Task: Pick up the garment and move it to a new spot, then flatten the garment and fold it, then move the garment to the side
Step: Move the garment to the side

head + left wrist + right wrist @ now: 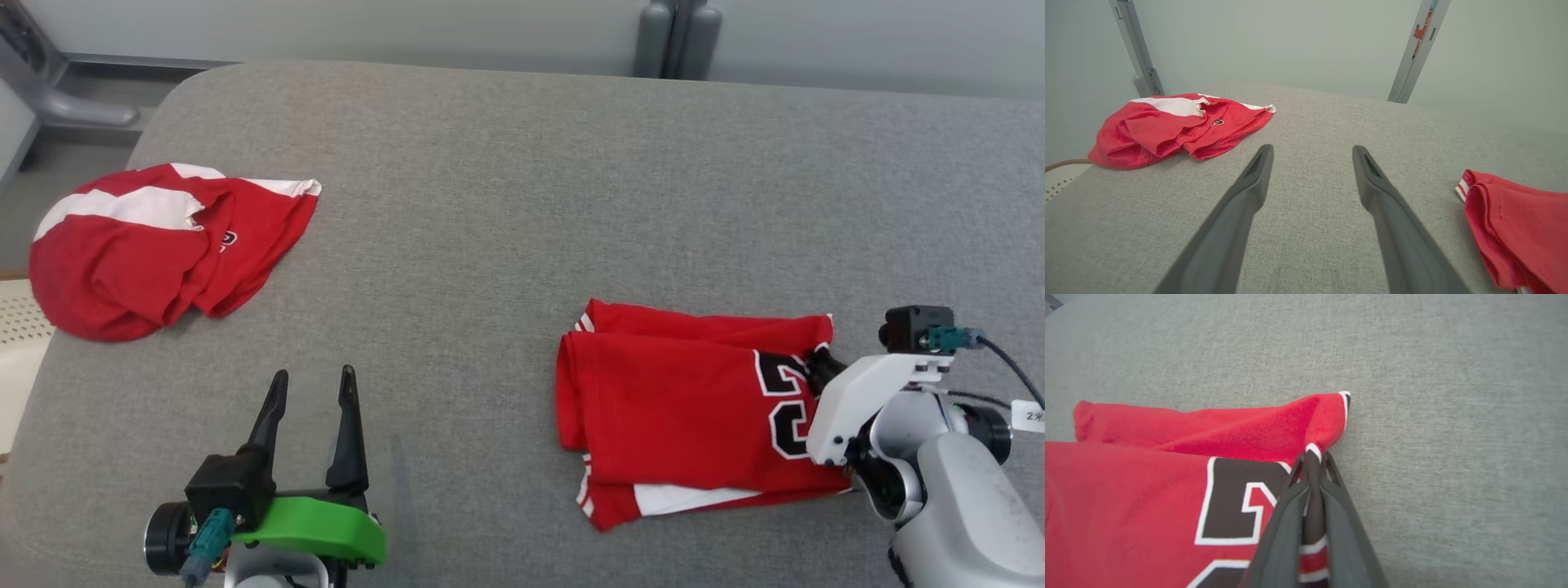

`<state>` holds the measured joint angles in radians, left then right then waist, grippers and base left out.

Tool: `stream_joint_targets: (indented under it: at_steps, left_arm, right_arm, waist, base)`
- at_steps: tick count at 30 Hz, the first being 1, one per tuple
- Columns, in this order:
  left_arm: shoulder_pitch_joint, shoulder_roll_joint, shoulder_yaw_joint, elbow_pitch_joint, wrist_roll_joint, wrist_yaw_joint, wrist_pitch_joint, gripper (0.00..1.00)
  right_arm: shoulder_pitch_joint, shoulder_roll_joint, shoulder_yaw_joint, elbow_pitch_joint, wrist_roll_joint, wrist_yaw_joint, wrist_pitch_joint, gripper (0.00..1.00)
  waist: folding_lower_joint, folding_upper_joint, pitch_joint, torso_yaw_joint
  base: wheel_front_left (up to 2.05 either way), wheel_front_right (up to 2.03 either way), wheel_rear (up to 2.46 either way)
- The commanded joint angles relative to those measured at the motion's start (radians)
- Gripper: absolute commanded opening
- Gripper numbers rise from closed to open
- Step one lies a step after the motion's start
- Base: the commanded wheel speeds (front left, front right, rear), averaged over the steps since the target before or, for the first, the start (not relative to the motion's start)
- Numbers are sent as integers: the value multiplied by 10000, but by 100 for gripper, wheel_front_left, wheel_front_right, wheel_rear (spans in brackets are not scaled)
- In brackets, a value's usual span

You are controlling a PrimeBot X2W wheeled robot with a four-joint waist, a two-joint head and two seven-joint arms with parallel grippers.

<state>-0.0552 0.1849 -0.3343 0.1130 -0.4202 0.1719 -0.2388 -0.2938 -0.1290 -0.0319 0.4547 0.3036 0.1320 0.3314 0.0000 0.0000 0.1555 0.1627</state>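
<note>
Right now my right gripper [1312,456] clamps the right edge of the folded red jersey [678,408], which lies near right on the grey table [490,204]. My left gripper [314,377] hovers near left, fingers [349,433] spread apart; a crumpled red garment [155,245] sits far left.

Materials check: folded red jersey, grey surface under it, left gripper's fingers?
Folded red jersey: soft matte knit, probably polyester; it drapes and bunches where pinched. Grey surface: woven upholstery-like fabric, weave visible. Left gripper fingers: dark matte, likely moulded plastic; smooth, no glint.
</note>
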Motion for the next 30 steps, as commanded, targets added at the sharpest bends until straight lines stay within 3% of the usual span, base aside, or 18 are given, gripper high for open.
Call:
stream_joint_targets:
  at_steps: [1, 8, 17, 23, 30]
  left_arm:
    - [-224, 91, -44, -65, 108, 30, 2, 100]
    - [-675, 191, -207, -487, 330, 14, 227, 100]
    - [-1382, 533, -495, -1064, 690, -40, 863, 100]
    - [-1706, 675, -663, -1387, 909, 13, 1220, 100]
    - [-1809, 750, -674, -1656, 946, 115, 1369, 100]
  right_arm:
    - [-302, -224, -168, 45, -107, -23, -220, 0]
    - [-1424, -560, -962, 157, -471, -22, -1176, 0]
    - [-2444, -448, -1782, 996, -756, -20, -2406, 0]
    - [-3061, -321, -1610, 1755, -954, -20, -3024, 0]
    - [-4091, -379, -1497, 2493, -1255, -22, -4192, 0]
  waist:
    - [0, 0, 311, -622]
    - [0, 0, 911, -2408]
    - [0, 0, 1717, -4605]
    - [0, 0, 2080, -5044]
    - [0, 0, 2405, -4609]
  base:
    - [0, 0, 0]
    - [0, 0, 0]
    - [0, 0, 0]
    - [0, 0, 0]
    - [0, 0, 0]
